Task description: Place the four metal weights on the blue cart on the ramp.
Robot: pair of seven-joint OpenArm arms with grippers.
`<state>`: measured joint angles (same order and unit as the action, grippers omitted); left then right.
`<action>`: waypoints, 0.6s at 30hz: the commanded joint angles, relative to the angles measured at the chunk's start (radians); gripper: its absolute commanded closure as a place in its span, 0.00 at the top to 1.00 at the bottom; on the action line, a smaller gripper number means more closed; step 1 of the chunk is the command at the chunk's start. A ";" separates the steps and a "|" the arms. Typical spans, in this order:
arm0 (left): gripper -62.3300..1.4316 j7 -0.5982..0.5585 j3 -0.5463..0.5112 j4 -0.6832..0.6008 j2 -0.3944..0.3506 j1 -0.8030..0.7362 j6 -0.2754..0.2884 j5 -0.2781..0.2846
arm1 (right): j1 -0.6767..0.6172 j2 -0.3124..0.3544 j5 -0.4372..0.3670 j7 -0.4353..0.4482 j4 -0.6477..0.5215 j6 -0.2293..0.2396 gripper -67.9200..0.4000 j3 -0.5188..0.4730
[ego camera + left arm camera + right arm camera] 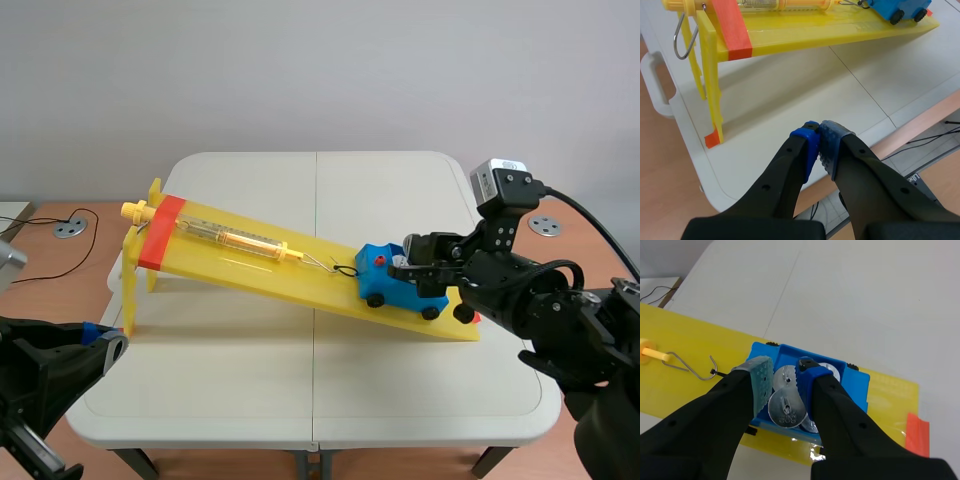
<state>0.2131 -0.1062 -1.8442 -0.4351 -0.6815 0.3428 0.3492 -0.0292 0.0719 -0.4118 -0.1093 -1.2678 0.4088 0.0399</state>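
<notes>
The blue cart (396,287) stands near the low end of the yellow ramp (250,262), its hook line tied to a spring scale (232,238). In the right wrist view the cart (857,382) holds several silver metal weights (829,371). My right gripper (784,374) hovers over the cart, opening around a metal weight (786,409) that rests between its pads among the others. My left gripper (819,132) is shut on nothing, low beside the table's front left edge, far from the cart (896,7).
The ramp's raised end rests on a yellow stand (711,80) with orange-red tape (160,232) at the table's left. An orange-red stop (916,434) marks the ramp's low end. Round grommets (69,228) sit in the side desks.
</notes>
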 commanded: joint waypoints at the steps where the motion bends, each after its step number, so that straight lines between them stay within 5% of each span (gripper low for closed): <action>1: 0.07 -0.092 -0.017 -0.071 0.000 0.020 0.039 0.078 | 0.132 0.003 -0.064 0.170 -0.060 0.075 0.24 -0.005; 8: 0.07 -0.092 -0.017 -0.071 0.000 0.020 0.039 0.078 | 0.132 0.016 -0.064 0.183 -0.138 0.215 0.29 -0.064; 14: 0.07 -0.092 -0.017 -0.076 0.000 0.020 0.039 0.078 | 0.124 0.099 -0.064 0.176 -0.210 0.337 0.26 -0.126; 18: 0.07 -0.092 -0.017 -0.090 0.000 0.020 0.051 0.077 | 0.112 0.170 -0.080 0.178 -0.245 0.337 0.14 -0.158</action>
<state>0.2131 -0.1062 -1.8446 -0.4351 -0.6811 0.3435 0.3492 -0.0093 0.1589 -0.4091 -0.1017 -1.3804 0.7223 -0.0845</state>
